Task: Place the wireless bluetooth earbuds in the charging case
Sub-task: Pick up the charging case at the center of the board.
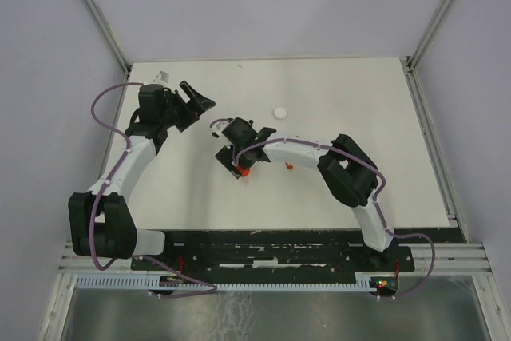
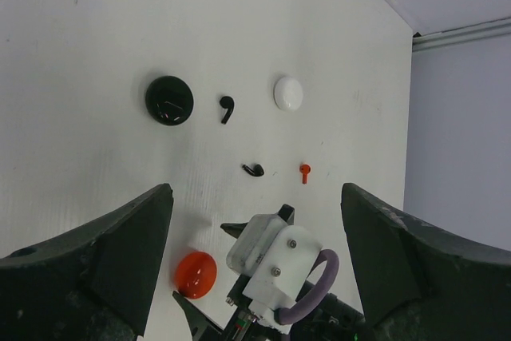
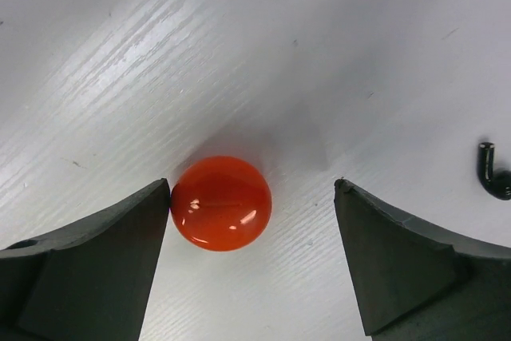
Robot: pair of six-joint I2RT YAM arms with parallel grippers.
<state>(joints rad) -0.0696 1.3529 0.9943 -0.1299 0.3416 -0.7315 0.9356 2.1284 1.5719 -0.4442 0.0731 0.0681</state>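
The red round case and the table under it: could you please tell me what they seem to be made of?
The red case looks like glossy moulded plastic: bright highlights sit on its smooth dome. The table looks like white painted or laminated board, semi-matt, with faint streaked grain and small scuffs.

White worktop (image 2: pixel 96 29). Glossy orange-red case (image 3: pixel 221 203). Beyond it are a black case (image 2: pixel 169 100) and a white case (image 2: pixel 288 93). Near it lie one black earbud (image 2: pixel 227 108), another black earbud (image 2: pixel 254 169) and a red earbud (image 2: pixel 305 172). Dark grey jaws, purple cable (image 2: pixel 307 299).
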